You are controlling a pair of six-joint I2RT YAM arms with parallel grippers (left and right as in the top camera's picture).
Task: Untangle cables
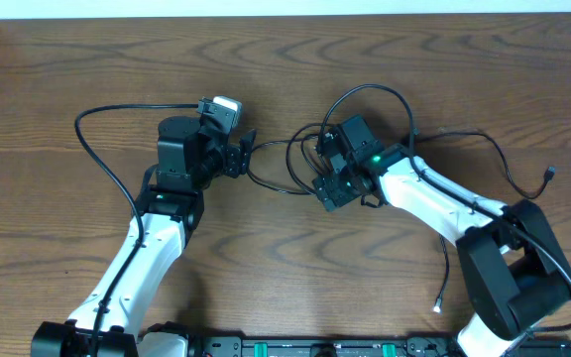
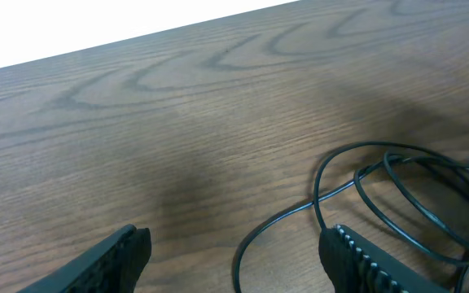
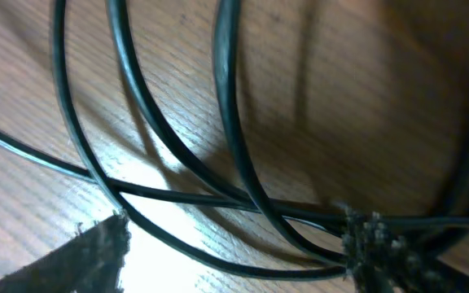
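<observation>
Left end effector (image 2: 234, 244) spread wide, high over the table (image 2: 177, 122), gripping nothing. Right end effector (image 3: 234, 234) spread too, black cables (image 3: 231, 138) crossing between its fingers.

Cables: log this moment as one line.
cables: tangled | left fingers: open, not gripping | right fingers: open, straddling cables
</observation>
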